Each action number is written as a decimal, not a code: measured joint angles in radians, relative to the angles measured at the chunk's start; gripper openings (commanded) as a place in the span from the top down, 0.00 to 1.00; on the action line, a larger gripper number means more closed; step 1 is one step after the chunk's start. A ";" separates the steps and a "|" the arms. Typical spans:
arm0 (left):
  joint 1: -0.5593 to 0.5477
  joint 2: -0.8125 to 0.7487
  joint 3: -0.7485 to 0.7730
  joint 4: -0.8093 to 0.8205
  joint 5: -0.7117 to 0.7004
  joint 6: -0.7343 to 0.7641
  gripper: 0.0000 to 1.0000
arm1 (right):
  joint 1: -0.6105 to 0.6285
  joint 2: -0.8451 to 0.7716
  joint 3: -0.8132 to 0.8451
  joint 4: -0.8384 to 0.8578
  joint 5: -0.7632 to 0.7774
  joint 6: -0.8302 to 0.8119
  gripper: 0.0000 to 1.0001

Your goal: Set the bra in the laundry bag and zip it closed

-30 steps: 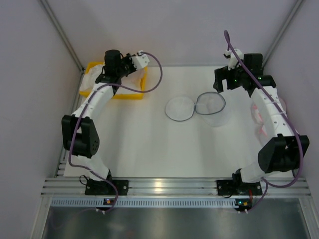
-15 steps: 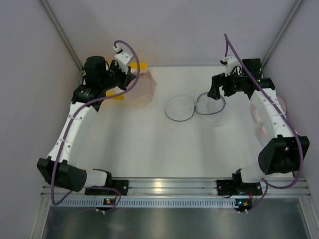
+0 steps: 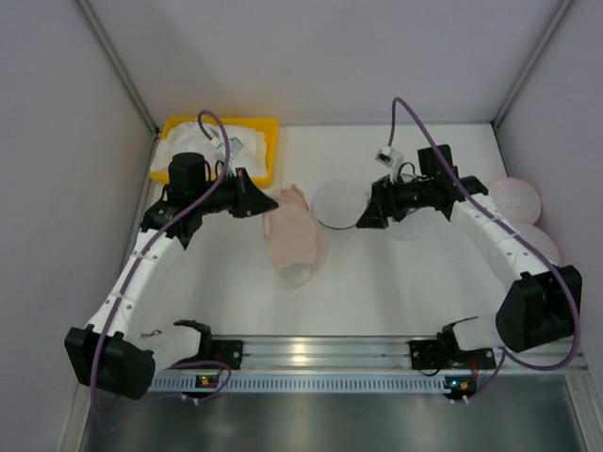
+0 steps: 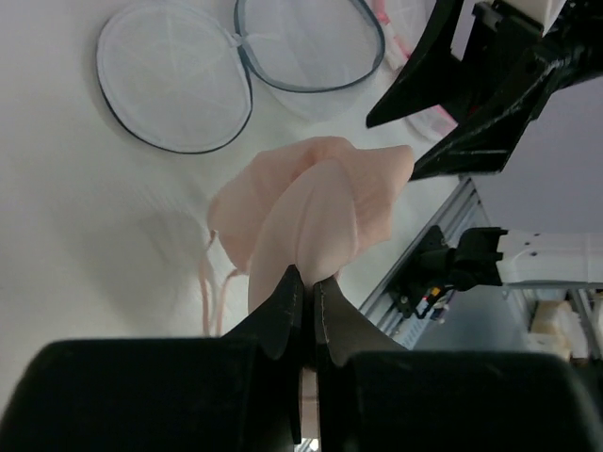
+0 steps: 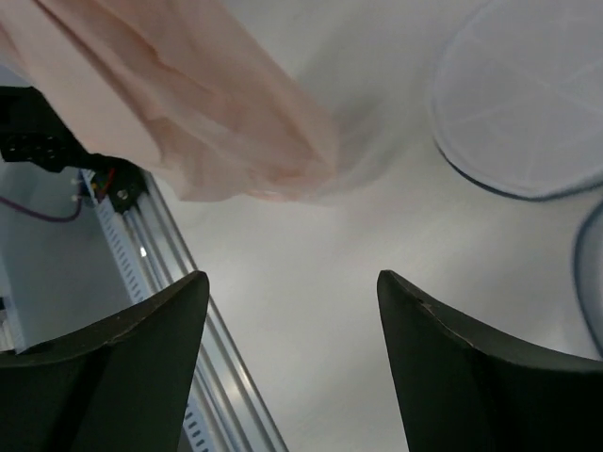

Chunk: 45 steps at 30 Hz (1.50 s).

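**A:** Where's the bra [image 3: 294, 235]?

**B:** Just left of centre in the overhead view. It hangs from the left end effector [image 3: 266, 201], which is pinched tight on a fold of the pink fabric. The wrist camera shows both fingers [image 4: 283, 306] pressed together with the cups bunched above them. I can't tell whether its lower end touches the bench [image 3: 396, 282].

**A:** And the laundry bag [image 3: 337, 202]?

**B:** At upper centre, just right of the bra, lying flat and unzipped into two round mesh halves with dark rims. The right arm partly covers the right half.

**A:** The right end effector [image 3: 364, 220]?

**B:** Spread wide and gripping nothing, it sits over the bag's middle. Its own camera has the bra at upper left and a bag half at upper right.

**A:** Anything else?

**B:** A yellow bin [image 3: 224, 123] of white garments [image 3: 188, 143] at upper left.
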 measured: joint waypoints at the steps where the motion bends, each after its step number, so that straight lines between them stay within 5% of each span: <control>1: 0.002 -0.008 -0.020 0.026 0.005 -0.047 1.00 | 0.036 0.000 -0.003 0.021 -0.017 0.027 0.27; 15: 0.063 -0.068 -0.191 0.334 0.070 -0.447 1.00 | 0.210 0.182 0.032 0.381 -0.099 0.334 0.29; 29: 0.120 -0.048 -0.260 0.443 0.111 -0.547 1.00 | 0.286 0.188 0.018 0.529 -0.153 0.433 0.28; 40: 0.141 -0.036 -0.261 0.489 0.155 -0.569 1.00 | 0.127 0.139 -0.032 0.513 -0.081 0.402 0.29; 45: 0.142 -0.016 -0.261 0.513 0.156 -0.586 1.00 | 0.192 0.125 -0.036 0.565 -0.095 0.442 0.30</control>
